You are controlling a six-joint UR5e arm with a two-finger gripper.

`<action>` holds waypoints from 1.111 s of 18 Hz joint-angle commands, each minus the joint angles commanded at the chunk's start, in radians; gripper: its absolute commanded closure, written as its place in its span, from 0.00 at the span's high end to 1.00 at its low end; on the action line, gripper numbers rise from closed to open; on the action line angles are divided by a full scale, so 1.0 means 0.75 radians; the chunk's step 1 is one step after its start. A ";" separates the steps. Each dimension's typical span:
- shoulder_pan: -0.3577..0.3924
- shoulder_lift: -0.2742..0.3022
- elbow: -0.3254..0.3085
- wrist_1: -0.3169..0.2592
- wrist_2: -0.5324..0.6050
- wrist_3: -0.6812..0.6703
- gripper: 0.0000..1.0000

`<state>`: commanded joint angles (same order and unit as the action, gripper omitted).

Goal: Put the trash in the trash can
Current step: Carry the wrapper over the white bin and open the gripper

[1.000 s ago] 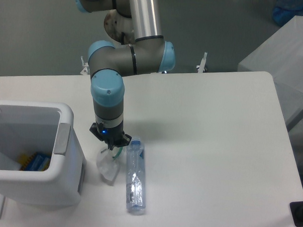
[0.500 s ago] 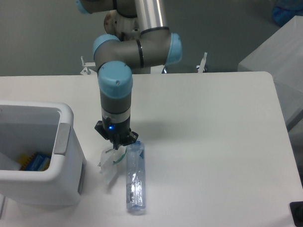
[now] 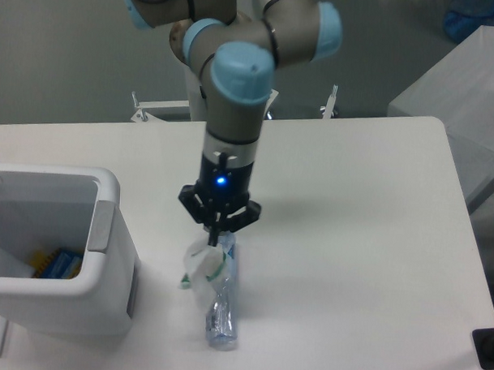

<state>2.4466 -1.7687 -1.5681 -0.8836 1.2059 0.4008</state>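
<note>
Camera view, fixed, looking down at the table (image 3: 351, 237) from the front.

Arm: my arm reaches down from the top of the picture, grey tubes with light-blue joint caps; the wrist points down at a slant and a blue light glows on it.

Gripper (image 3: 217, 237): my fingers are drawn narrow and pinch the top of the wrapper; the fingertips are dark and small, so the exact contact is hard to make out.

Wrapper (image 3: 203, 269): crumpled, clear-white with a touch of green; it hangs from my fingers, clear of the tabletop as far as I can tell, and overlaps the upper left side of the bottle in this view.

Bottle (image 3: 221, 310): slim and clear, lying on its side on the table, its long axis running toward the camera; its far end sits under my gripper, partly hidden by the wrapper.

Bin (image 3: 107, 229): white, boxy, with a thick rim and a grey panel on the side that faces me; it stands at the left edge of the table, to the left of the wrapper and apart from it.

Bin contents: something blue and yellow (image 3: 57, 264) lies on the bottom.
</note>
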 joint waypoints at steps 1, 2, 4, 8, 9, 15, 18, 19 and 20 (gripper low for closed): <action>0.006 0.000 0.041 0.000 -0.022 -0.061 0.00; 0.008 0.000 0.082 0.000 -0.041 -0.121 0.00; 0.004 0.000 0.139 0.000 -0.082 -0.209 0.00; -0.008 0.092 0.150 0.004 -0.160 -0.324 0.00; -0.010 0.124 0.144 0.002 -0.190 -0.330 0.00; -0.131 0.270 0.029 0.008 -0.297 -0.324 0.00; -0.229 0.266 0.019 0.008 -0.297 -0.326 0.00; -0.245 0.262 0.005 0.008 -0.297 -0.320 0.00; -0.264 0.262 -0.012 0.010 -0.297 -0.312 0.00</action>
<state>2.2490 -1.5723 -1.5768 -0.8759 0.9833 0.1671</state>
